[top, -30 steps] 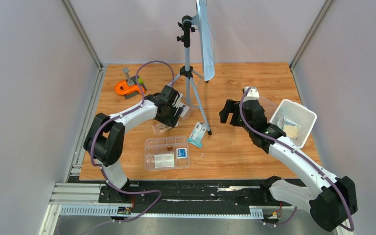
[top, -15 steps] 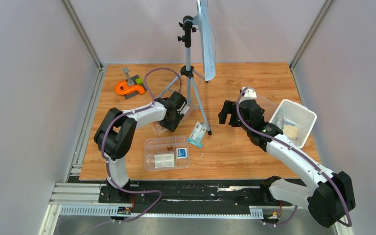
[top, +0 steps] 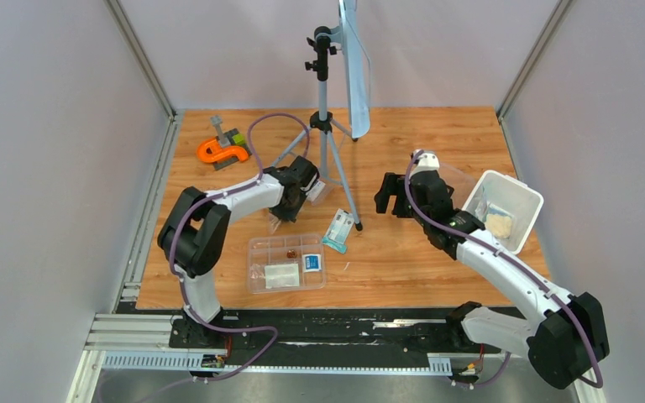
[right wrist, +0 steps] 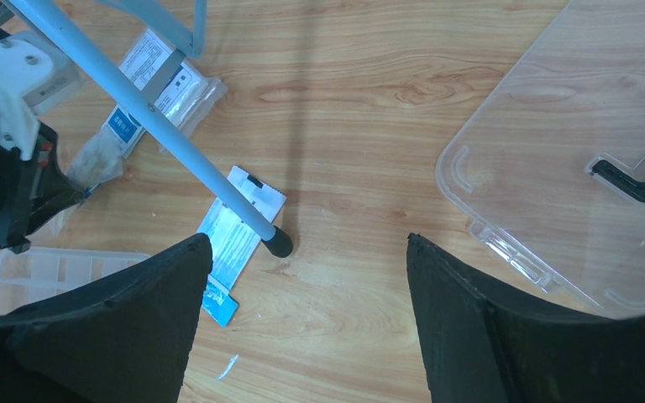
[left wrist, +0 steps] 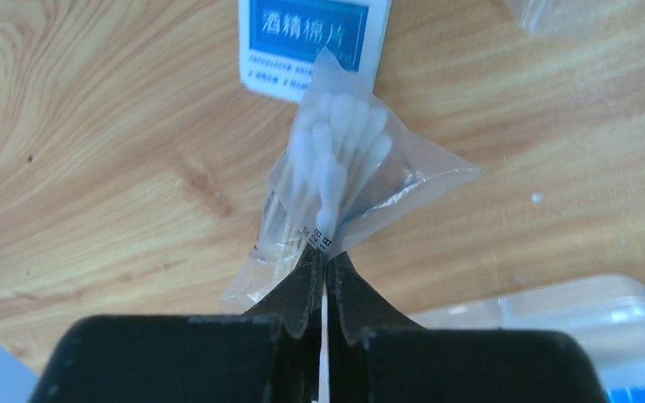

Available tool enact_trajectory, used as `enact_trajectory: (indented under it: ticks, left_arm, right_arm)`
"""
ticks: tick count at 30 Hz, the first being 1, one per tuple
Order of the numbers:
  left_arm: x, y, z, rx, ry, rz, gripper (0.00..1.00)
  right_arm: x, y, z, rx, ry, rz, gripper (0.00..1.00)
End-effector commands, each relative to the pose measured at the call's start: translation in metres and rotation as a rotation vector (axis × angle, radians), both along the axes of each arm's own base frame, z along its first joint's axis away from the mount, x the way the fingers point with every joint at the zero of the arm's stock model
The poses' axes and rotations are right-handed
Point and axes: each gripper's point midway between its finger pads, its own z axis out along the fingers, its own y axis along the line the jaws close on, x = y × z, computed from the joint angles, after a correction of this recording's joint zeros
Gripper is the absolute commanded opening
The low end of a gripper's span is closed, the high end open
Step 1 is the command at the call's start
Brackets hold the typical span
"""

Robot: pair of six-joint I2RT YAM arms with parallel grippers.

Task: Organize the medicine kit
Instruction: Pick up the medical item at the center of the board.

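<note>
**Operator:** Which step is in hand?

**Technician:** Pick-up of a loose item. The left gripper (left wrist: 323, 270) is clenched on the lower edge of the small clear plastic bag of white cotton swabs (left wrist: 336, 176), with only film between the jaws. The bag's far end overlaps the flat blue-and-white packet (left wrist: 315, 38) on the wooden table (top: 403, 252). Whether the bag is off the surface cannot be told.

**Operator:** Where is the rest of the kit?

**Technician:** The clear divided plastic tray (top: 260, 248) sits just beside the left gripper, toward the arm bases. The white rounded-corner plastic tub (top: 531, 211) stands at the right edge of the table. Its clear lid with the black handle (right wrist: 546, 143) lies flat beside it. A teal-and-white packet (right wrist: 228, 243) lies at the foot of the pale-blue tripod (right wrist: 143, 109).

**Operator:** And the right gripper (right wrist: 302, 269)?

**Technician:** Released, jaws wide, holding nothing, above bare table between the tripod foot and the lid.

**Operator:** What does the next move call for?

**Technician:** Probably this: raise the bag, carry it the short way to the tray, lower it into a free compartment, then release. The hold is on thin film only, so move slowly and keep clear of the tripod leg.
</note>
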Motion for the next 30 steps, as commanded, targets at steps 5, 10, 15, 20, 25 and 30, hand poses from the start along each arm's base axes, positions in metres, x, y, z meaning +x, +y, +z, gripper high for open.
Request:
enact_trajectory:
  ticks: [5, 10, 15, 20, 25, 30]
  left_arm:
    - [-0.020, 0.000, 0.090, -0.182, -0.136, 0.047, 0.00]
    - [-0.049, -0.028, 0.117, -0.404, -0.071, -0.009, 0.00]
    - [-0.082, -0.080, 0.143, -0.740, 0.053, -0.083, 0.00]
    - [-0.098, -0.117, 0.168, -1.001, 0.130, -0.146, 0.00]
    - [-0.105, -0.133, 0.186, -1.124, 0.166, -0.197, 0.00]
    - [-0.106, -0.136, 0.182, -1.128, 0.195, -0.196, 0.00]
  right_arm:
    - [-0.003, 0.021, 0.033, 0.136, -0.086, 0.077, 0.83]
    - [-0.019, 0.059, 0.062, 0.341, -0.169, 0.266, 0.83]
    - [-0.039, 0.091, 0.076, 0.470, -0.187, 0.472, 0.82]
    - [-0.060, 0.116, 0.080, 0.573, -0.166, 0.659, 0.82]
    - [-0.062, 0.133, 0.071, 0.584, -0.108, 0.710, 0.80]
    - [-0.052, 0.138, 0.061, 0.561, -0.087, 0.669, 0.75]
